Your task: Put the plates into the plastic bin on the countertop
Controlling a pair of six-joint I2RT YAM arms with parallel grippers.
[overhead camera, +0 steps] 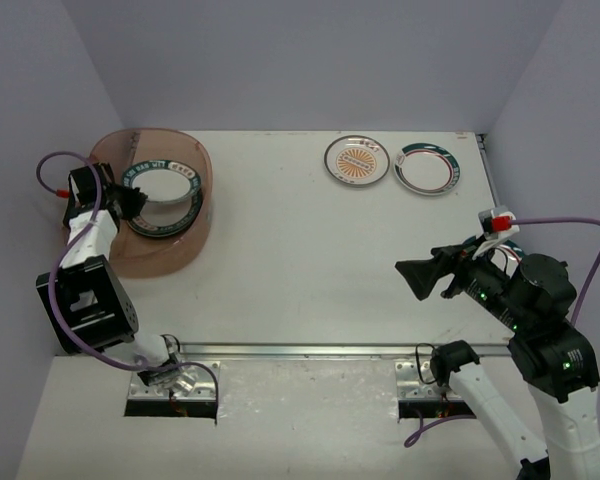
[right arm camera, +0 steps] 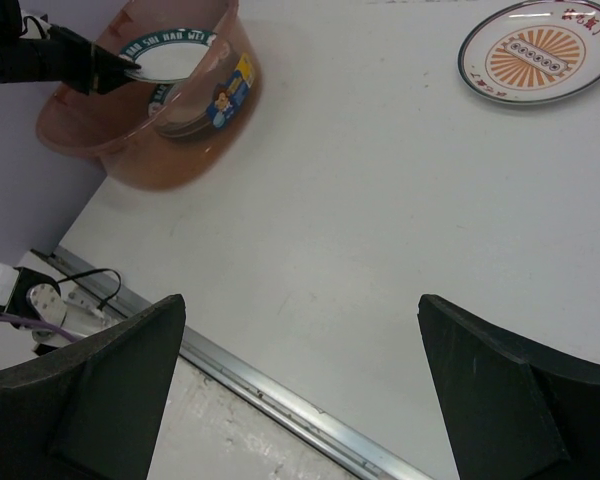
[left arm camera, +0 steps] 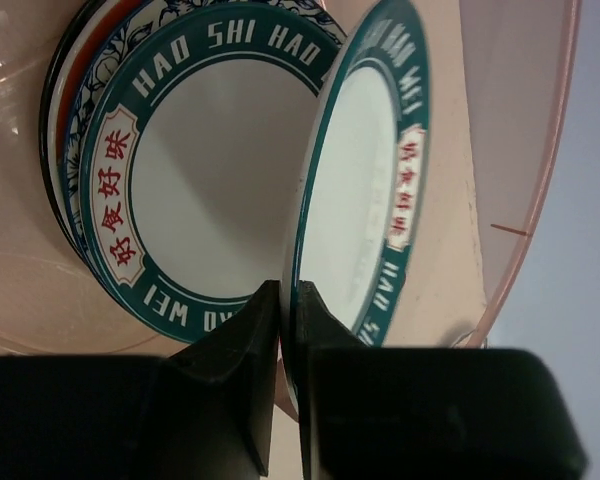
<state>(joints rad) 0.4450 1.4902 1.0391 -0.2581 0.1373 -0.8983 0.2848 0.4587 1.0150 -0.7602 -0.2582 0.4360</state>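
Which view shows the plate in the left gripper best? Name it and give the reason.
Left wrist: the teal-rimmed lettered plate fills the frame, tilted on edge, its rim in the pinch of the left gripper. Top external shows it small, over the plastic bin. Right wrist shows it far off, at the bin's rim.
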